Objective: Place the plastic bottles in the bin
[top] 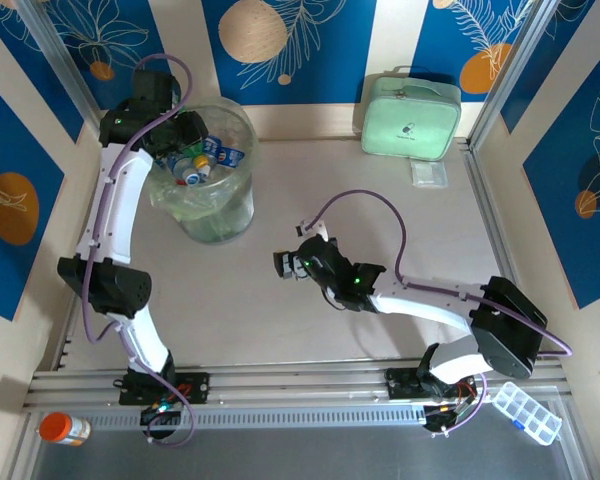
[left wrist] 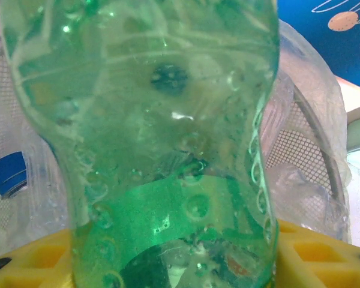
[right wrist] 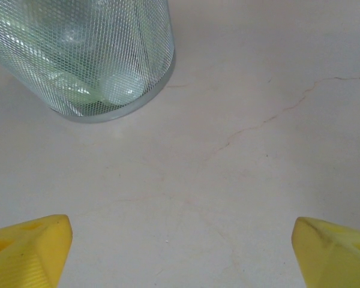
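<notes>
Bottles heaped inside the bin, far left on the table, with blue labels and a white cap showing among them. A further green bottle clamped between the yellow fingers of the left claw. Jaws partway closed on its waist, held over the mouth of the bin. Behind it, a blue cap and the bin's mesh wall with its pale liner.

Pale beige tabletop, smooth, with faint hairline cracks in the right wrist view. Cream and deep blue wall panels on three sides, printed with white leaves and orange discs. Metal rail along the near edge, both arm bases bolted to it.

Right claw low over the middle of the table, spread wide, holding nothing, facing the foot of the bin. Plain tabletop between claw and bin.

Mint case against the far wall, right of the bin and well apart from it. Small clear packet just in front of the case. Orange pill bottle lying on its side on the near side of the rail, at the left. Clear compartment box at the near right, beside the right arm's base.
</notes>
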